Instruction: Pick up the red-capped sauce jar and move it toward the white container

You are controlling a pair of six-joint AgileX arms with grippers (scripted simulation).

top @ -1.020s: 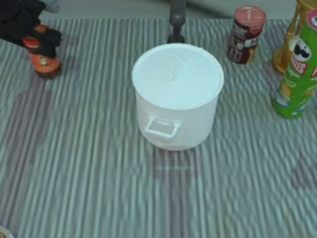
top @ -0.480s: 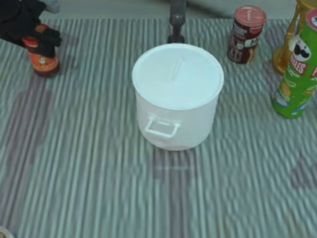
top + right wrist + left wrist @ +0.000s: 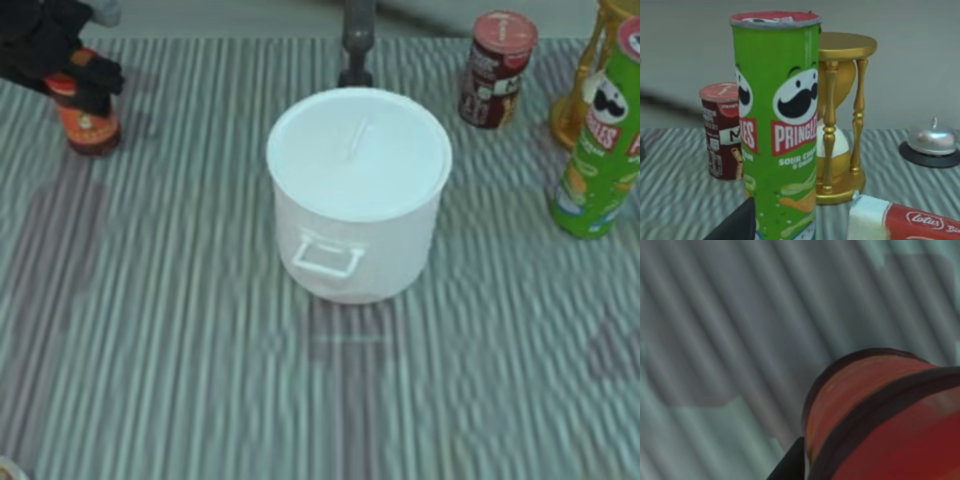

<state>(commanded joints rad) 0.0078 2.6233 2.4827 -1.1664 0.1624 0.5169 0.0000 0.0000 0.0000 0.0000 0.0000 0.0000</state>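
**A:** Checked the far left corner of the table (image 3: 200, 380)? Spotted the left gripper (image 3: 72, 72) clamped around the top of the red-capped sauce jar (image 3: 88, 124), dark fingers (image 3: 98, 72) wrapped over the orange-red cap. Looked upright, dark base close to the striped cloth, couldn't tell whether touching or just off it.

**B:** Yep, saw the same. Left wrist view had that jar (image 3: 880, 415) in the lower right, orange label and dark band right up close, striped cloth behind. Sat well apart from the white container (image 3: 358, 190) though, which stood mid-table with lid on and handle facing the near edge.

**A:** And the right gripper?

**B:** Nowhere in the top view. Only caught a dark sliver at the edge of the right wrist view, so couldn't tell open or closed. Parked over by the green Pringles can (image 3: 777, 125), gold hourglass (image 3: 842, 115), dark-brown jar (image 3: 722, 132) and a silver bell (image 3: 932, 142).
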